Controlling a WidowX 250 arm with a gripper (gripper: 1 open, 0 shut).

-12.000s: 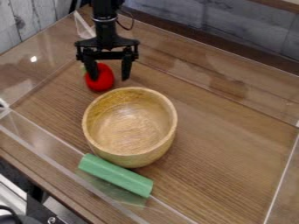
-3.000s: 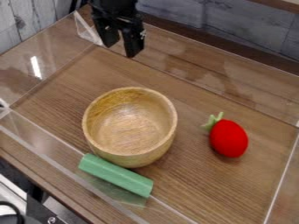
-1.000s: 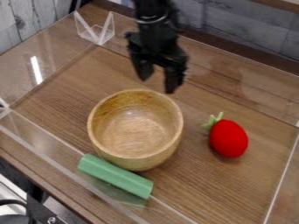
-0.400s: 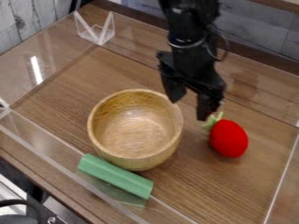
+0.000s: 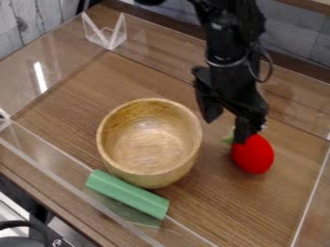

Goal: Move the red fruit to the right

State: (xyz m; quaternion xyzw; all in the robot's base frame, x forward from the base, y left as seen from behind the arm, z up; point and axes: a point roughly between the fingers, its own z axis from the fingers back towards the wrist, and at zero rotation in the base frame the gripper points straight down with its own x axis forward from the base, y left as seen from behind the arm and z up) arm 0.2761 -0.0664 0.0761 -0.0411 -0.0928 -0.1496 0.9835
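Observation:
The red fruit [image 5: 253, 154], a small matte strawberry with a green leafy top, lies on the wooden table at the right, next to the wooden bowl [image 5: 151, 141]. My gripper [image 5: 229, 123] hangs pointing down just above and behind the fruit, on its upper left side. The jaws are open with nothing between them. One dark fingertip [image 5: 245, 131] sits close over the fruit's leafy top; whether it touches it I cannot tell.
A green rectangular block [image 5: 126, 193] lies in front of the bowl near the front edge. Clear acrylic walls [image 5: 26, 154] ring the table. A small clear stand [image 5: 106, 29] sits at the back left.
The open gripper has swept from behind the bowl rightward and down to just above the fruit. The fruit, at the back left twelve seconds ago, has lain at the right since three seconds ago.

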